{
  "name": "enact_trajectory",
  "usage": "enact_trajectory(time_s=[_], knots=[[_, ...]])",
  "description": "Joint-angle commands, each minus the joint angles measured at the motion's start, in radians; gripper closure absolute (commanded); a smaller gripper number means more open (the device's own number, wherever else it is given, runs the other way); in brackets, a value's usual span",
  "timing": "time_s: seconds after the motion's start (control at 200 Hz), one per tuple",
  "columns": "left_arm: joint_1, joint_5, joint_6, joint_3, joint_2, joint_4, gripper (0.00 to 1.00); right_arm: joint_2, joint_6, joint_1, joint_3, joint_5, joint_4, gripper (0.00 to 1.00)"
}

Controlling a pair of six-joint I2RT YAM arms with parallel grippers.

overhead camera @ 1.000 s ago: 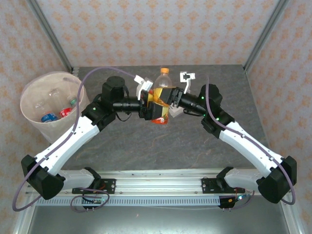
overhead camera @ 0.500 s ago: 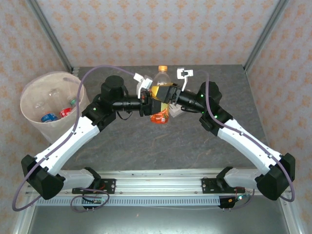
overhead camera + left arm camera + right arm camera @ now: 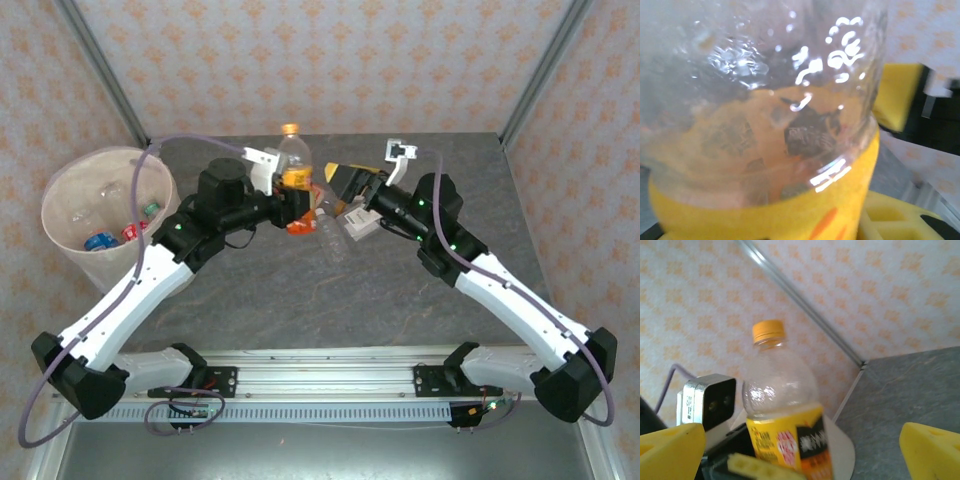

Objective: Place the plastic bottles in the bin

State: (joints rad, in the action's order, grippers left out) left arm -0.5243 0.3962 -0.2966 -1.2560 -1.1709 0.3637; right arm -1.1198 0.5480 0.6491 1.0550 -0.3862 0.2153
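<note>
My left gripper [image 3: 297, 203] is shut on a clear plastic bottle [image 3: 294, 172] with an orange cap and a yellow-orange label, held upright above the table's back middle. That bottle [image 3: 765, 125] sits right up against the lens in the left wrist view. In the right wrist view the same bottle [image 3: 785, 410] stands ahead of my right gripper [image 3: 800, 450], which is open, its yellow fingers [image 3: 670, 450] wide apart and clear of it. From above, the right gripper [image 3: 346, 193] sits just right of the bottle. The bin [image 3: 60, 185] stands at the far left.
A clear, unlabelled bottle [image 3: 331, 236] lies on the grey table [image 3: 300, 300] below the two grippers. Bottles with blue [image 3: 99, 241] and red [image 3: 133, 231] labels lie inside the bin. Patterned walls and metal posts close off the back and sides.
Both grippers were on the bottle together. The right gripper has opened and drawn back to the right, and the left gripper has carried the bottle leftwards, uncovering the clear bottle on the table.
</note>
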Motion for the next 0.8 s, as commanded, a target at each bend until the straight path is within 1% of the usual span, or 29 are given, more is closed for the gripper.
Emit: enact_trajectory(time_s=[0.0,0.1,0.17,0.315,0.395,0.515,0.54,0.61,0.741,0.796], knots=[[0.022,-0.259,-0.031,-0.028,0.057,0.076,0.60,0.029,-0.034,0.002,-0.012,0.154,-0.064,0.01],[0.031,-0.472,-0.042,-0.089,0.082,0.197,0.59,0.037,-0.044,0.002,-0.017,0.234,-0.129,0.01],[0.040,-0.587,-0.042,-0.136,0.100,0.276,0.58,0.041,-0.042,0.002,-0.028,0.275,-0.150,0.01],[0.060,-0.794,-0.032,-0.181,0.151,0.361,0.57,0.044,-0.023,-0.002,-0.047,0.316,-0.168,0.01],[0.075,-0.939,-0.014,-0.204,0.172,0.400,0.57,0.045,-0.019,-0.004,-0.051,0.325,-0.174,0.01],[0.134,-1.138,0.033,-0.265,0.167,0.476,0.58,0.048,-0.020,-0.006,-0.054,0.346,-0.179,0.01],[0.153,-1.163,0.043,-0.273,0.165,0.482,0.58,0.049,-0.019,-0.007,-0.055,0.349,-0.180,0.01],[0.217,-1.180,0.065,-0.280,0.162,0.490,0.58,0.048,-0.022,-0.009,-0.056,0.353,-0.182,0.01],[0.324,-1.180,0.083,-0.262,0.155,0.496,0.58,0.048,-0.016,-0.012,-0.056,0.352,-0.188,0.01],[0.383,-1.163,0.090,-0.239,0.154,0.493,0.58,0.050,-0.013,-0.014,-0.055,0.348,-0.195,0.01]])
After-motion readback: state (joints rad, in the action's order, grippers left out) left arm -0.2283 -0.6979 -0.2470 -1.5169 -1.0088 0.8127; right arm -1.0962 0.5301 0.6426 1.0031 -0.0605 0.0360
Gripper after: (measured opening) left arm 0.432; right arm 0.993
